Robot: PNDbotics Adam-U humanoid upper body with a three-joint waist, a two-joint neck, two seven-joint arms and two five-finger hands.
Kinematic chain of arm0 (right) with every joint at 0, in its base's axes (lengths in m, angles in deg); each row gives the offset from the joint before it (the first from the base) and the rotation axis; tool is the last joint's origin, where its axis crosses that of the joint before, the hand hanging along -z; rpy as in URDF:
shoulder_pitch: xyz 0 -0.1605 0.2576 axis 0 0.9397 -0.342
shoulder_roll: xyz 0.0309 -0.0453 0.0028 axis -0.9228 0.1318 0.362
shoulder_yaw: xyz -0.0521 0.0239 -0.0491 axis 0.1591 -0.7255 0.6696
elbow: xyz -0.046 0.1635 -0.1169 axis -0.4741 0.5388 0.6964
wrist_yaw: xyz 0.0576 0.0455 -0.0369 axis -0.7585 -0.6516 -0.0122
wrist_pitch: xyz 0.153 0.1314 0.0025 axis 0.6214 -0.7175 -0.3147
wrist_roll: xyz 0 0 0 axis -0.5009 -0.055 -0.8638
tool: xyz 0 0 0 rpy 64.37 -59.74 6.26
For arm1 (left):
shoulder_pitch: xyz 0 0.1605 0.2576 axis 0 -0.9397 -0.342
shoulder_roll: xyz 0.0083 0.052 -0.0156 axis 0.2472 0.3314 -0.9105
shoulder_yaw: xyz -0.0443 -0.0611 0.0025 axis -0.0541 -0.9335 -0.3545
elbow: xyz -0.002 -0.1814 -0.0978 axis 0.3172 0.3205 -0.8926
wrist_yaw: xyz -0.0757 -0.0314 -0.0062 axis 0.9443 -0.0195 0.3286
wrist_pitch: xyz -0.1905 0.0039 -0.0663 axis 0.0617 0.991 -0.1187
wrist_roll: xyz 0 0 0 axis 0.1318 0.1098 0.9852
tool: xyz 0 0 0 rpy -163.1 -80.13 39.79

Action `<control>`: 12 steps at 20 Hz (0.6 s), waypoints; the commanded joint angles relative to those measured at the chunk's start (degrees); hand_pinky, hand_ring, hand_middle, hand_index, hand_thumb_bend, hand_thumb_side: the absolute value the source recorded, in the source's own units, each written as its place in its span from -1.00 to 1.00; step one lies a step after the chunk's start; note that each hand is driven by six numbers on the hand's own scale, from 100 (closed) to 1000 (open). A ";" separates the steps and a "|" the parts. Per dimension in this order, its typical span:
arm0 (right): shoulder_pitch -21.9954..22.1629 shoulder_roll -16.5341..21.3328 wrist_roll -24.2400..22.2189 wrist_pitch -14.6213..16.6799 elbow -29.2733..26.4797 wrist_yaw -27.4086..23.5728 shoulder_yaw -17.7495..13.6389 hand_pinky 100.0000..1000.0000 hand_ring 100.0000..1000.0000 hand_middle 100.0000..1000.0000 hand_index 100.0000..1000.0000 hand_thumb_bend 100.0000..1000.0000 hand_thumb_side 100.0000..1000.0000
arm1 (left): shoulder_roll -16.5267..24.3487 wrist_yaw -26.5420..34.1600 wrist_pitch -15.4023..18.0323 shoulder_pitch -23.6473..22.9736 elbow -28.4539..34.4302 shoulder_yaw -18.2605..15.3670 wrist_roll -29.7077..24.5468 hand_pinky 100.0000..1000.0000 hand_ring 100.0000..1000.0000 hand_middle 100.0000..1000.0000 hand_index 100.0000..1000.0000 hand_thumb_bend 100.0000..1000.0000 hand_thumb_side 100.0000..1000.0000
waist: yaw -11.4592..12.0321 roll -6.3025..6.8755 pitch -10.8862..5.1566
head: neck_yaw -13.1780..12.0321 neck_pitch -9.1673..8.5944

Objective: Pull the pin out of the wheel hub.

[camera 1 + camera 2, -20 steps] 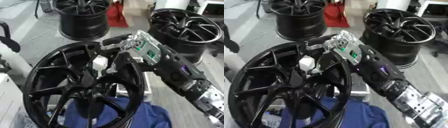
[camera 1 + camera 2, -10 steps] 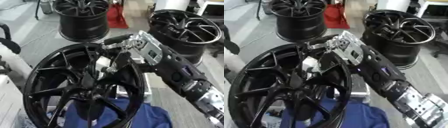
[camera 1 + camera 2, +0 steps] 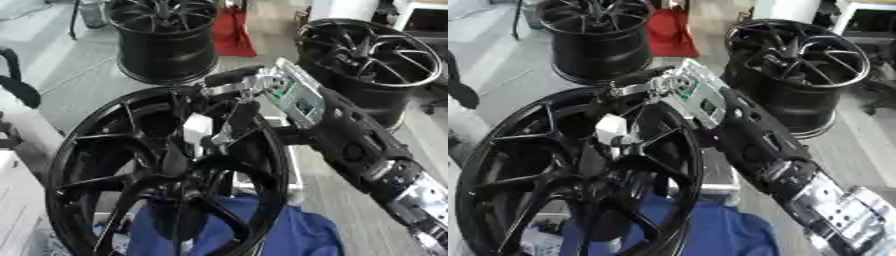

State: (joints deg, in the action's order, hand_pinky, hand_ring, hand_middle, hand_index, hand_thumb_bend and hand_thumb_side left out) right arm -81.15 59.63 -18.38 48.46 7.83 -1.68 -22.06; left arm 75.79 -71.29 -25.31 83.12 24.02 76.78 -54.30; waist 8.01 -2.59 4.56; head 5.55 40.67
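The right hand (image 3: 249, 95) reaches in over the upper rim of the wheel (image 3: 105, 165), fingers spread, one fingertip at a pale pin (image 3: 196, 131) that stands between the spokes just above the hub (image 3: 179, 187). The step looks like the lead-up to the pull — grip not yet made, pin not yet clear. After the grip comes a straight draw along the pin's axis, away from the hub — no twisting against the spokes. The left hand shows nowhere.

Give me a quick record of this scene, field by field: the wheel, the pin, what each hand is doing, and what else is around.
wheel: black spoked wheel, standing tilted in front
pin: small white piece near the hub, between spokes
right hand: right hand reaching over the rim, fingers spread, one fingertip at the white piece
left hand: not in view
under wheel: blue cloth
background: two more black wheels on the floor
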 commanded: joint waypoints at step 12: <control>-0.60 2.05 -7.86 9.54 -0.88 -0.64 0.17 0.50 0.60 0.40 0.54 -0.94 -1.00 | 0.57 -0.24 0.02 0.59 0.74 -0.26 0.00 0.13 0.34 0.29 0.50 -0.53 0.21 | -0.01 0.54 -0.39 | 0.18 -1.03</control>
State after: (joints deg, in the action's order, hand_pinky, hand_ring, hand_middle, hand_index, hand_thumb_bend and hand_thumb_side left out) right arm -80.57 60.60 -17.51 49.33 7.86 -1.74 -21.28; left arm 75.78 -71.29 -25.31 83.12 24.02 76.77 -54.30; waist 7.94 -2.41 4.70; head 5.57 40.22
